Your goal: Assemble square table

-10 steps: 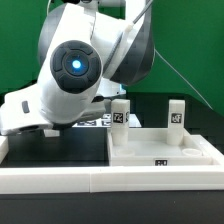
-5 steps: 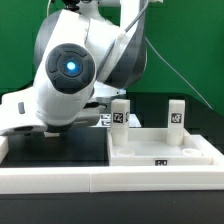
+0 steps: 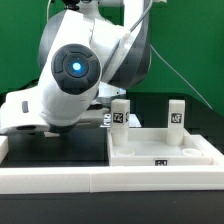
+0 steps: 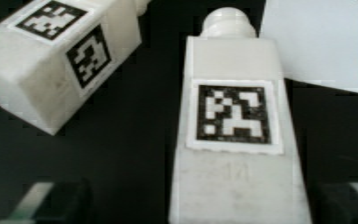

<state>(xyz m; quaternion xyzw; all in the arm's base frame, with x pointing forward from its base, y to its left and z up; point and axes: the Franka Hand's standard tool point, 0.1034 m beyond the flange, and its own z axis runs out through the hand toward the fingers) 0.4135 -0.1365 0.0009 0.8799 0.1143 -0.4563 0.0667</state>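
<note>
In the wrist view a white block leg [image 4: 229,110] with a black-and-white tag lies lengthwise on the black surface, between my gripper's [image 4: 197,205] fingers. The fingers [image 4: 43,200] stand apart from its sides with dark gaps, so the gripper is open. A second tagged leg [image 4: 60,60] lies close beside it, slanted. In the exterior view the square table top [image 3: 160,150] lies at the exterior view's right. Two legs [image 3: 120,113] [image 3: 177,113] stand upright at its far side. The arm's bulk hides my fingers in that view.
A long white rail [image 3: 100,182] edges the front of the black surface. A flat white piece [image 4: 327,40] shows beyond the leg's tip in the wrist view; what it is I cannot tell. A green backdrop stands behind.
The arm's body has shifted slightly sideways and back in the exterior view. The table top and the two upright legs have not moved.
</note>
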